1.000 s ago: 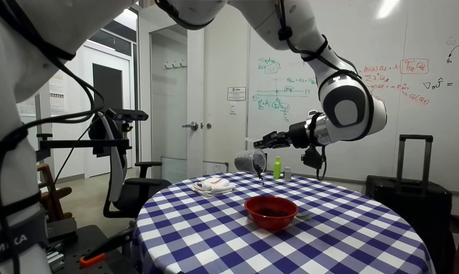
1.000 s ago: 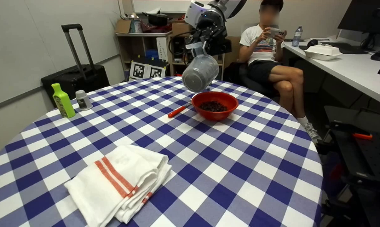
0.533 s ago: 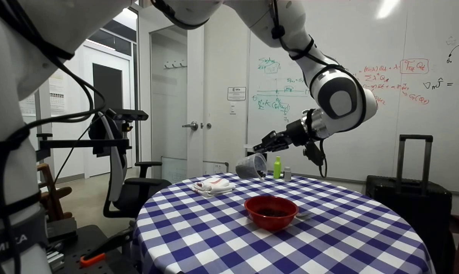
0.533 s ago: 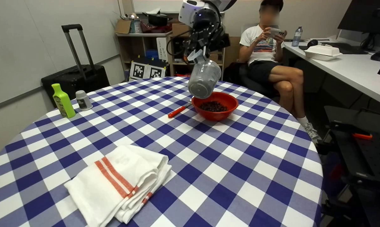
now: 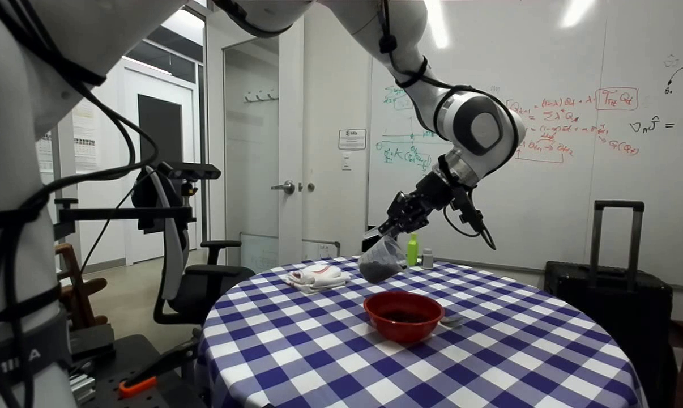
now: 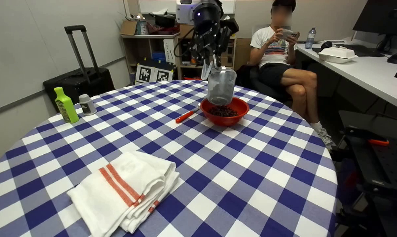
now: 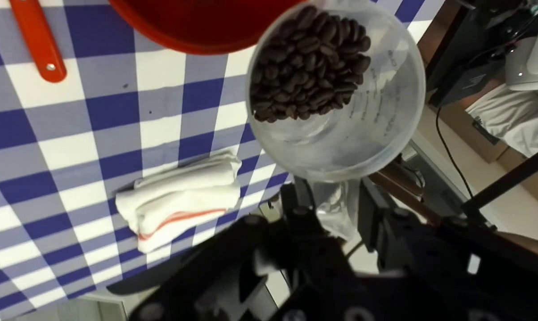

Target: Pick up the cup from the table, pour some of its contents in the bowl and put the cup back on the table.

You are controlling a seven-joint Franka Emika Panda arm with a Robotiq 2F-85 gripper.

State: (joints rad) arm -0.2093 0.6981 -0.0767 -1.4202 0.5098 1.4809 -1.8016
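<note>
Claw (image 7: pixel 333 195) is pinching the clear plastic measuring cup (image 7: pixel 380 116) by its handle (image 7: pixel 336 209), fingers (image 7: pixel 296 198) drawn in against both sides — likely so that the mouth is lying free for pouring. Cup is hanging tilted above the bench (image 6: pixel 257 184), near the red bowl (image 6: pixel 224 121) and apart from it; whether squarely over it, cannot tell. Coffee beans (image 7: pixel 307 67) are resting along one wall, the mouth-up lean presumably keeping them from the lip. Dark beans (image 6: pixel 222 112) are lying in the bowl too — so pouring is probably finishing, and setting the cup upright on the bench is seemingly coming next
</note>
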